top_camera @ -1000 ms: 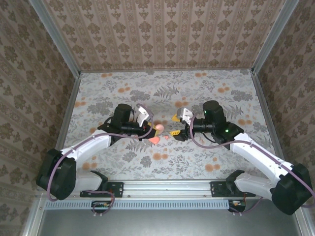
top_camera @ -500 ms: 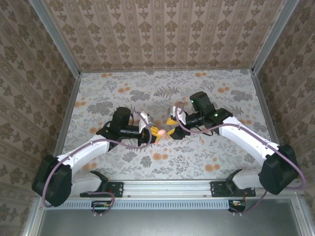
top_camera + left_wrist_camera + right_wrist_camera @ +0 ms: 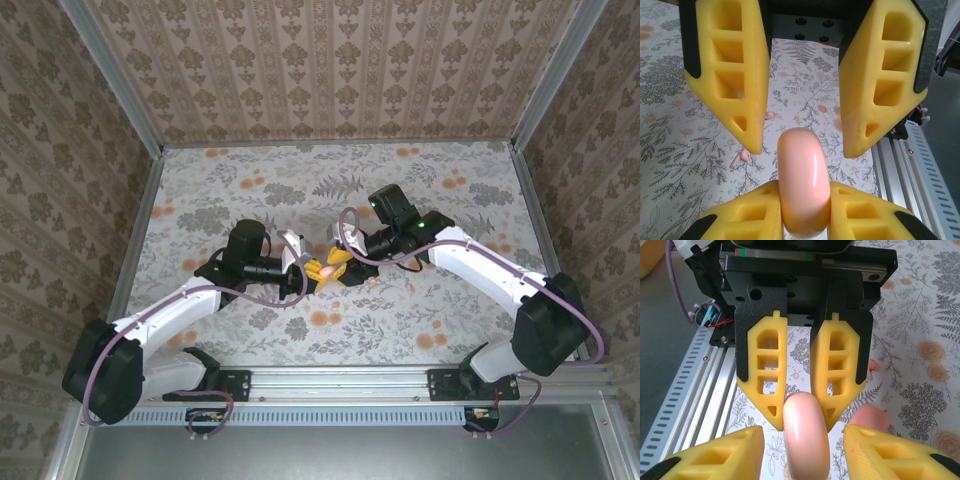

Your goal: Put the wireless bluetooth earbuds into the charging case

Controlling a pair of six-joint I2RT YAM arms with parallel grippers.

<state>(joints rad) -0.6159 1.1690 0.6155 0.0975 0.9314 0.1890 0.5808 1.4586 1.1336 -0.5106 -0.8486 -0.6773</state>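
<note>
The left tool was clenched on a pale pink disc, a glossy piece held upright and edge-on between its yellow fingers. The right tool faced it from the opposite side. It was released, its jaws standing to either side of the disc's rim with a gap on each side and touching nothing.

In the top view the two tools met tip to tip near the middle of the flower-printed surface. The disc was a small pink spot between them, and the gaps could not be made out there.

The left wrist view showed an earbud and a second earbud. Both lay on the surface beyond the disc, a little apart from each other, near one of the right tool's fingers.

The right wrist view showed the charging case, coral-red, resting on the surface just beside the left tool. The right tool's own finger partly hid it. Whether its lid was up could not be told.
</note>
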